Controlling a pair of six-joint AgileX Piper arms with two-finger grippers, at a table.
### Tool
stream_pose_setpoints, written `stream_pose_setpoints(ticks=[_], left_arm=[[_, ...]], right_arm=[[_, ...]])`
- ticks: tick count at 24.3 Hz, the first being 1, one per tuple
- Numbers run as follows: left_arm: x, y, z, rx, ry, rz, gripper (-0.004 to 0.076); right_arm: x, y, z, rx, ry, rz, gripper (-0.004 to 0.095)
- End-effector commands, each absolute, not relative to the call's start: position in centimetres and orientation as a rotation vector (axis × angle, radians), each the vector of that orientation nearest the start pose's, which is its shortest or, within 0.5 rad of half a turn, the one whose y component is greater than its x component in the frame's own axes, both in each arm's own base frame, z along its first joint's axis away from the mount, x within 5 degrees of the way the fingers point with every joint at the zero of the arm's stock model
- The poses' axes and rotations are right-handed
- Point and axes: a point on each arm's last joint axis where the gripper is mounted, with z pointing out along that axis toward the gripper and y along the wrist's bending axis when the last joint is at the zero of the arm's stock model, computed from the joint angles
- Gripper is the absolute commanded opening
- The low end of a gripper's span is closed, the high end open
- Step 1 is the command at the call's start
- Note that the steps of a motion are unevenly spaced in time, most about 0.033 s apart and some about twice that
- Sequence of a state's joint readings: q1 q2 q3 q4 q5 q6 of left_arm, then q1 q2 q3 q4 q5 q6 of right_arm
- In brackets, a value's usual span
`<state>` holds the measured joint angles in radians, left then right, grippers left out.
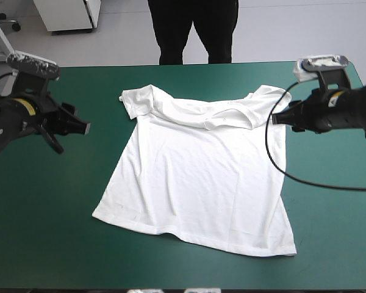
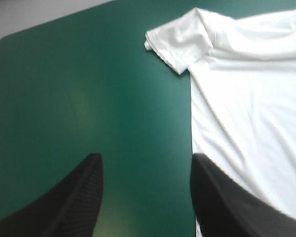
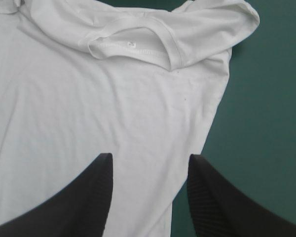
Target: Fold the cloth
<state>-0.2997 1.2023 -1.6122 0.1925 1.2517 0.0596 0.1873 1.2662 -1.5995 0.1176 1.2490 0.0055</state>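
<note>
1. Under the T-shirt (image 1: pixel 195 183), the teal-green cover (image 1: pixel 43 232) shows on every side.
2. T-shirt: spread flat on that cover (collar end rumpled, sleeves bunched).
3. Left gripper (image 2: pixel 145 160): off the T-shirt's left sleeve, fingers (image 2: pixel 74 202) parted, holding nothing.
4. Right gripper (image 3: pixel 148 160): above the T-shirt's right side edge, fingers (image 3: pixel 222 202) parted, likewise empty.
</note>
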Motion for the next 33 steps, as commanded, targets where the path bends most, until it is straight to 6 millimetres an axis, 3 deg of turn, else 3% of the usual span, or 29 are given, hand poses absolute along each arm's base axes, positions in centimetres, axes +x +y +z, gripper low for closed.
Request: stream_pose_setpoints(ticks=[1,6,10,12,18,22,28,33], left_arm=[[18.1,-4.1,45.8,0.406,2.349,0.092,0.0386],[18.1,-4.5,41.9,0.445,2.483,0.056,0.0386],[18.3,-4.6,38.8,0.458,2.592,0.065,0.0386],[18.2,-5.0,36.0,0.469,2.694,0.024,0.0386],[18.4,-5.5,30.2,0.489,2.826,-0.022,0.0386],[19.8,-6.0,25.3,0.487,2.924,-0.022,0.0386],[22.3,-6.2,22.1,0.519,2.965,0.089,0.0386],[23.5,-6.7,19.8,0.524,3.016,0.079,0.0379]], right_arm=[[18.7,4.5,46.1,-0.225,2.356,0.225,0.0447],[15.8,3.9,42.4,-0.219,2.44,0.223,0.053],[14.7,3.7,40.2,-0.183,2.499,0.233,0.054],[14.3,3.7,39.2,-0.173,2.527,0.234,0.054],[14.4,3.7,39.1,-0.171,2.522,0.232,0.054],[14.4,3.6,39.1,-0.173,2.531,0.219,0.054],[14.4,3.6,39.1,-0.173,2.531,0.216,0.054],[14.4,3.5,39.1,-0.173,2.531,0.21,0.054]])
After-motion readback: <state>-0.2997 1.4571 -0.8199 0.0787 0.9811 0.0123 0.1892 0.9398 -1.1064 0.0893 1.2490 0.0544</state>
